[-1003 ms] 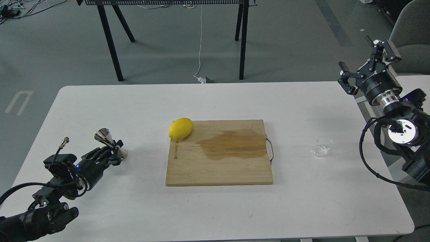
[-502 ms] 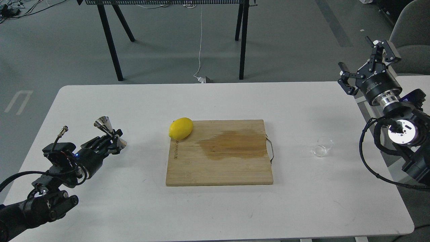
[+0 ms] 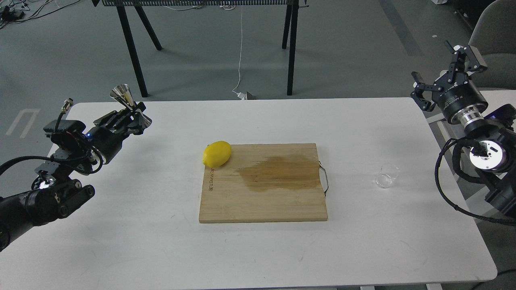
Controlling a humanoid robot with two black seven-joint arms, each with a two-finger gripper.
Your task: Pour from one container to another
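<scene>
A shiny steel jigger (image 3: 130,105) is held at its narrow waist by my left gripper (image 3: 136,114), which is shut on it and raised well above the table's far left part. The jigger leans a little to the left, its upper cone's mouth facing up. The small clear glass cup (image 3: 386,176) stands on the white table (image 3: 161,249) at the right, beyond the board's handle. My right gripper (image 3: 445,78) hovers open past the table's far right corner, well away from the cup, with nothing between its fingers.
A wooden cutting board (image 3: 264,185) with a dark wet stain and a metal handle lies mid-table. A yellow lemon (image 3: 217,154) rests on its far left corner. Black table legs (image 3: 135,60) and a white cable stand behind the table; a grey chair (image 3: 494,44) is at the far right.
My left gripper has lifted the jigger off the table and carried it up and away. The right gripper has shifted slightly to the right. Cup, lemon and board have not moved.
</scene>
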